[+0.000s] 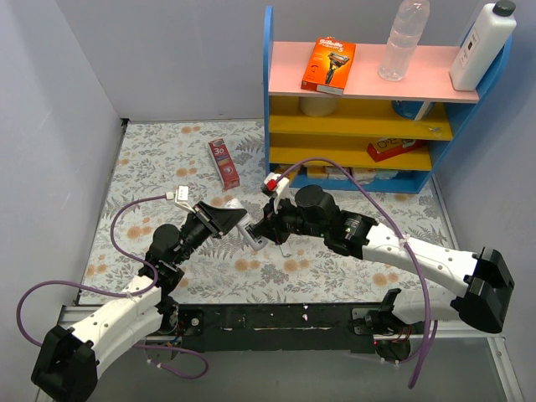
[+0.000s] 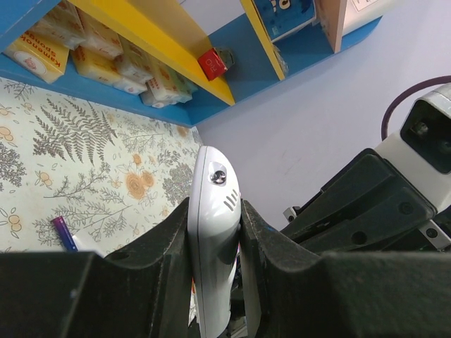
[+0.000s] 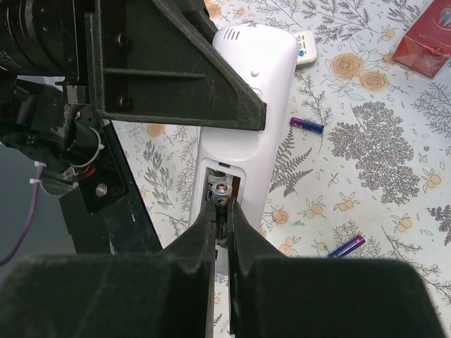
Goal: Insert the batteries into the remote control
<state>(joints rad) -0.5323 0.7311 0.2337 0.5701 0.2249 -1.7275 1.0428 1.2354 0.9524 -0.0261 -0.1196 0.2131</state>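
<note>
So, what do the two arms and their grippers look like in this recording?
The left arm and right arm are white links with black joints and black end blocks, each trailing a looping purple cable. The left gripper and right gripper have matte black, wedge-shaped fingers.

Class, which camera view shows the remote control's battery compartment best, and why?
Right wrist: the open battery compartment faces it, a battery inside. Left wrist shows only the remote control's narrow edge, clamped in the left gripper. Top external shows it tiny, compartment partly visible.
</note>
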